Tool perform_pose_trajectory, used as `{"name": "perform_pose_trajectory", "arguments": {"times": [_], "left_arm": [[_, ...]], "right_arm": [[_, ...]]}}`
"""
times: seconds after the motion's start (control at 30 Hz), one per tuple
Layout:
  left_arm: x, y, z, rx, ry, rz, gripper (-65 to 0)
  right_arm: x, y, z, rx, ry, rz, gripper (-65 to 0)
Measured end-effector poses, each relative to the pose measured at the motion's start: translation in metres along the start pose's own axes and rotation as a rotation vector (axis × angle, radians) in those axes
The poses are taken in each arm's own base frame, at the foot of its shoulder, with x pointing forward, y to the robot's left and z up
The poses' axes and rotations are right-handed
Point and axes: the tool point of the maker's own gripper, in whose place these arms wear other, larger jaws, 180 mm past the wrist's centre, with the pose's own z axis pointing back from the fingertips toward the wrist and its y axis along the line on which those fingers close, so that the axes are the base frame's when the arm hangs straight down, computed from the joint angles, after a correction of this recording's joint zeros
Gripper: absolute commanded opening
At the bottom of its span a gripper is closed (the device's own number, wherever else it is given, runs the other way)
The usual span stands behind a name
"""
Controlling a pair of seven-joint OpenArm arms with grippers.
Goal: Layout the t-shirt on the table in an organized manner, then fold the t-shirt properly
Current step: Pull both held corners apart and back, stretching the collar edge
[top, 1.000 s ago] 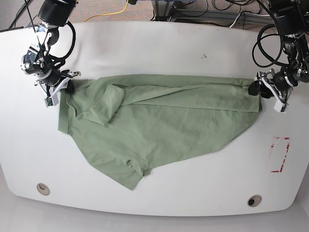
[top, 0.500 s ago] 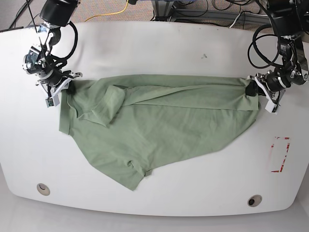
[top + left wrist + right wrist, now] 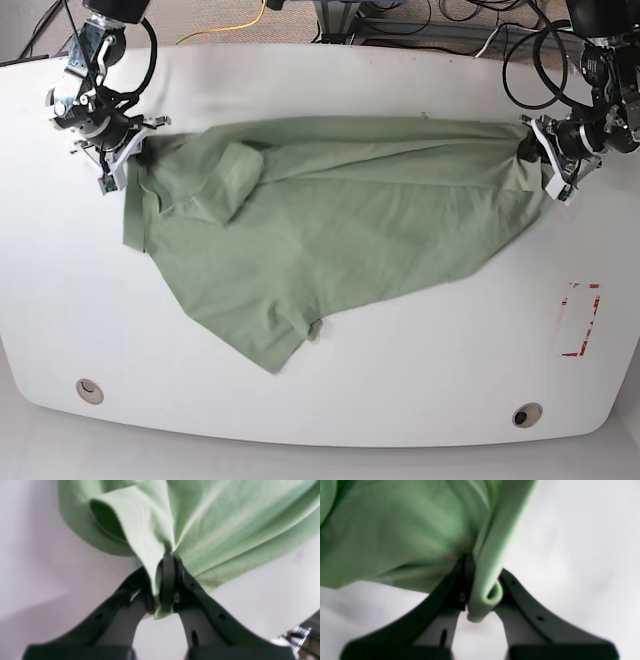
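Fabric fills the upper part of the left wrist view: the sage-green t-shirt (image 3: 225, 525) gathers into a pinch where the left gripper (image 3: 166, 585) is clamped tight on a bunched edge, a small tip of cloth poking out below the dark fingers (image 3: 200, 597), with the white desk (image 3: 262, 600) blurred behind. In the right wrist view, the right gripper (image 3: 480, 592) is likewise closed on the t-shirt (image 3: 395, 542), a rolled hem caught between its fingers (image 3: 445, 597) and curling out beneath them, above the pale desk (image 3: 570, 555). From the base view, the t-shirt (image 3: 340, 230) is stretched across the middle of the desk (image 3: 420, 400), its upper edge pulled between the two arms; the left gripper (image 3: 535, 155) holds the corner at the picture's right and the right gripper (image 3: 135, 160) holds the one at the picture's left. The lower part of the shirt lies slack and creased, tapering toward the front edge. A red tape rectangle (image 3: 580, 320) sits near the right edge, and two round cable holes (image 3: 527, 415) mark the front corners.
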Motion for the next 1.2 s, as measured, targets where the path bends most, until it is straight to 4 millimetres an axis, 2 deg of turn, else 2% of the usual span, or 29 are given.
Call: {"name": "perform_pose_trajectory", "arguments": {"times": [0.27, 0.6, 0.77, 1.03, 1.1, 1.2], "left_arm": [[-0.02, -0.009, 0.019, 0.021, 0.05, -0.048, -65.0], [-0.049, -0.021, 0.023, -0.001, 0.108, -0.047, -65.0], [-0.057, -0.027, 0.025, -0.017, 0.111, -0.04, -65.0], [-0.064, -0.032, 0.027, -0.028, 0.121, -0.036, -65.0], [-0.065, -0.032, 0.027, -0.029, 0.122, -0.034, -62.4], [-0.066, -0.032, 0.027, -0.028, 0.122, -0.036, -53.3]], "right_arm": [[-0.036, 0.007, 0.025, -0.034, 0.038, -0.014, -63.9], [-0.073, 0.001, 0.049, -0.069, 0.093, -0.042, -63.7], [-0.086, -0.002, 0.055, -0.08, 0.11, -0.053, -63.7], [-0.09, 0.0, 0.058, -0.077, 0.114, -0.055, -63.7], [-0.09, 0.0, 0.058, -0.077, 0.114, -0.056, -63.7], [-0.09, 0.0, 0.058, -0.077, 0.115, -0.055, -63.7]]}}
